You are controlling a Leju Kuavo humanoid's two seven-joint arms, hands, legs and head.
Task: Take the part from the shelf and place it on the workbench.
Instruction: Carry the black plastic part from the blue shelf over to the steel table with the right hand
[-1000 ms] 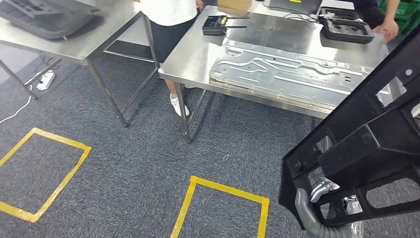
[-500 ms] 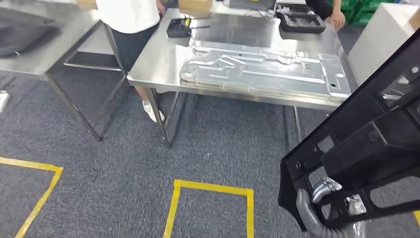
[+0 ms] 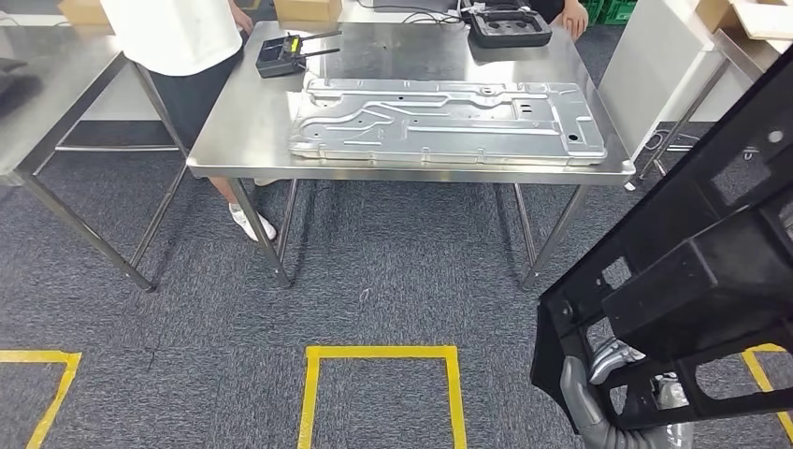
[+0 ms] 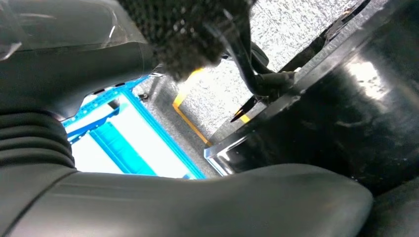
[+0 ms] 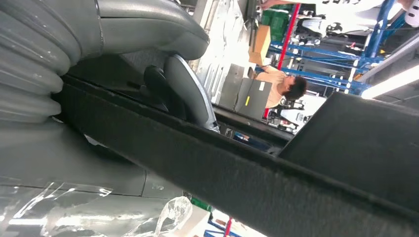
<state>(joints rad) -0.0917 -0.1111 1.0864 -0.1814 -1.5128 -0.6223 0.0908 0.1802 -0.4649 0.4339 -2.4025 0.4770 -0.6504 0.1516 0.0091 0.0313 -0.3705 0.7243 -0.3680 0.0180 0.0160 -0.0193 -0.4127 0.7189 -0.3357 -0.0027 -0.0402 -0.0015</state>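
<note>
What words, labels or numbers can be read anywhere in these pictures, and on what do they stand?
None can be read.
The black device on the steel workbench has a small lit display, too small to read.
The cardboard box at the far edge shows no legible print.
The black part in the robot hand bears no visible label.

Both hands, left (image 4: 188, 197) and right (image 5: 123, 44), clasped on the black part (image 3: 692, 271).

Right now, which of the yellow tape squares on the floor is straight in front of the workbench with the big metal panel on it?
The middle yellow tape square, outlined on three sides, directly before the workbench carrying the metal panel. The other two are only corners at the far left and far right.
</note>
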